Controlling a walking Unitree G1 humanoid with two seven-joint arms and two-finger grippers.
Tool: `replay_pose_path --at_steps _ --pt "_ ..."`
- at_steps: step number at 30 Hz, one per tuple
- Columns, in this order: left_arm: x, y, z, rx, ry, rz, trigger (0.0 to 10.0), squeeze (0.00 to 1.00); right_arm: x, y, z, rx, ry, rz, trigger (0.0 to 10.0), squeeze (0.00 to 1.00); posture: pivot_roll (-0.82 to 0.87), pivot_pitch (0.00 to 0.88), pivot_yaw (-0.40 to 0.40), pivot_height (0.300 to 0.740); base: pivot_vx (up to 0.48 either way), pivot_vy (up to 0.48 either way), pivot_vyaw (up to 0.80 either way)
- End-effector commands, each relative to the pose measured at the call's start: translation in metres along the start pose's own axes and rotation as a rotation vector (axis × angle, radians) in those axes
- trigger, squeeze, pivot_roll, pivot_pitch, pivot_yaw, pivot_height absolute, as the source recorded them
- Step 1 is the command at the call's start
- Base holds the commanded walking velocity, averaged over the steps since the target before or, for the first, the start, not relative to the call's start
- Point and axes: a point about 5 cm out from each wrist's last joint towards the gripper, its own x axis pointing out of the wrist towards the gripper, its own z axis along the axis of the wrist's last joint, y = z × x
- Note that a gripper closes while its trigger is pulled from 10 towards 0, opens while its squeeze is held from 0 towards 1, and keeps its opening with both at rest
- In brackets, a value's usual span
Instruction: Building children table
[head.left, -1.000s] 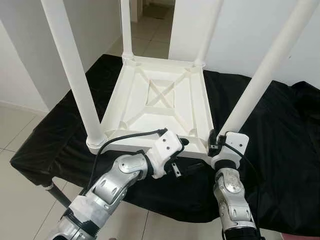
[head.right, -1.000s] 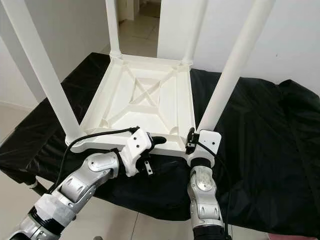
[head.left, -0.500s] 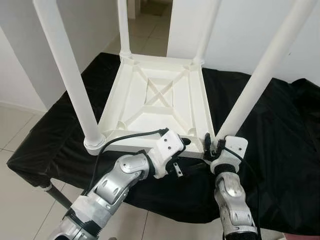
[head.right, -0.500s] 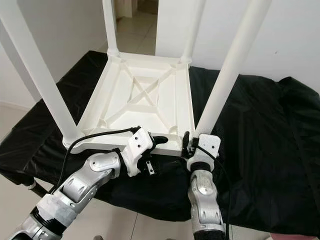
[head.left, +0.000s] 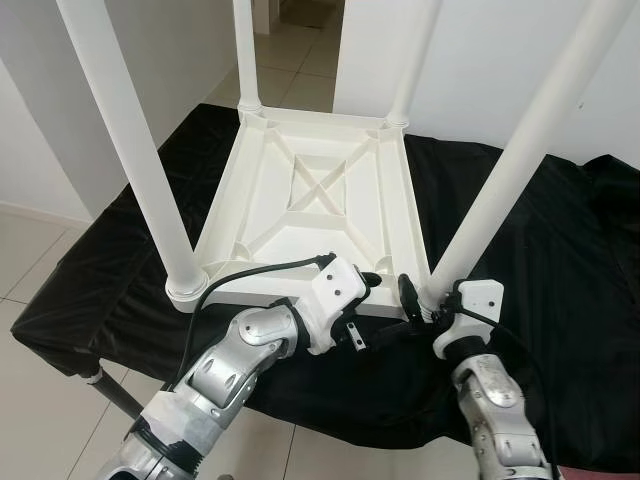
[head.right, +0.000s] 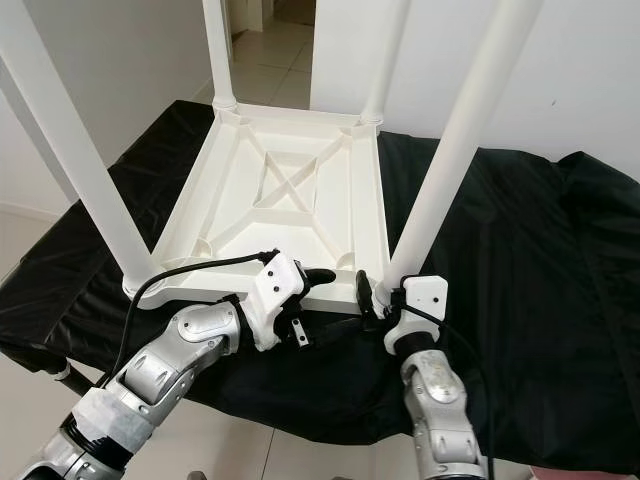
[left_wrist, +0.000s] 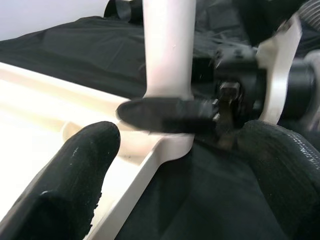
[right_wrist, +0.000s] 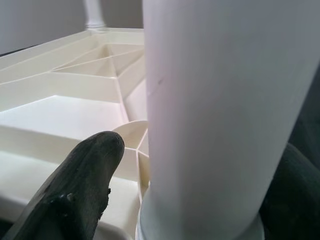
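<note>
A white table (head.left: 315, 200) lies upside down on a black cloth (head.left: 560, 270), with its four legs sticking up. The left gripper (head.left: 362, 305) is at the near edge of the table with its two fingers spread apart, one finger (left_wrist: 75, 170) over the white rim and the other below on the cloth side, so the rim sits between them but I cannot tell if they squeeze it. Just beside it, the right gripper (head.left: 415, 300) has its fingers open around the bottom of the near right leg (right_wrist: 220, 115), with one black finger (right_wrist: 85, 185) by the leg's foot and the leg standing in the gap.
</note>
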Motion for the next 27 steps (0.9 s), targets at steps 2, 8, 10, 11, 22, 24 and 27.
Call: replay_pose_path --at_steps 2,8,10,11,22,24,27 --pt "-0.003 0.000 -0.001 -0.001 0.012 -0.044 10.0 0.00 0.004 -0.008 0.008 -0.017 -0.021 0.058 10.0 0.00 -0.11 0.000 -0.044 0.740 0.000 0.000 0.00" --pt "-0.005 0.001 0.000 0.005 0.013 -0.042 10.0 0.00 0.010 -0.016 0.013 -0.057 -0.016 0.157 10.0 0.00 -0.11 0.000 -0.044 0.740 0.000 0.000 0.00" --pt "-0.005 0.000 -0.001 0.005 0.014 -0.044 10.0 0.00 0.011 -0.017 0.014 -0.059 -0.009 0.193 10.0 0.00 -0.11 0.000 -0.044 0.740 0.000 0.000 0.00" --pt "-0.005 -0.002 -0.001 0.004 0.014 -0.047 10.0 0.00 0.013 -0.017 0.012 -0.068 0.004 0.217 4.8 0.00 -0.10 0.000 -0.044 0.740 0.000 0.000 0.00" --pt "-0.007 -0.002 0.001 0.004 0.017 -0.041 10.0 0.00 0.011 -0.013 0.001 -0.047 0.043 0.267 0.0 0.00 -0.09 0.000 -0.046 0.740 0.000 0.000 0.00" --pt "-0.007 -0.001 0.001 0.005 0.016 -0.038 10.0 0.00 0.011 -0.013 0.000 -0.044 0.045 0.271 0.0 0.00 -0.09 0.000 -0.046 0.740 0.000 0.000 0.00" --pt "-0.007 0.000 0.001 0.004 0.015 -0.033 10.0 0.00 0.010 -0.013 0.001 -0.032 0.041 0.254 0.9 0.00 -0.09 0.000 -0.041 0.740 0.000 0.000 0.00"
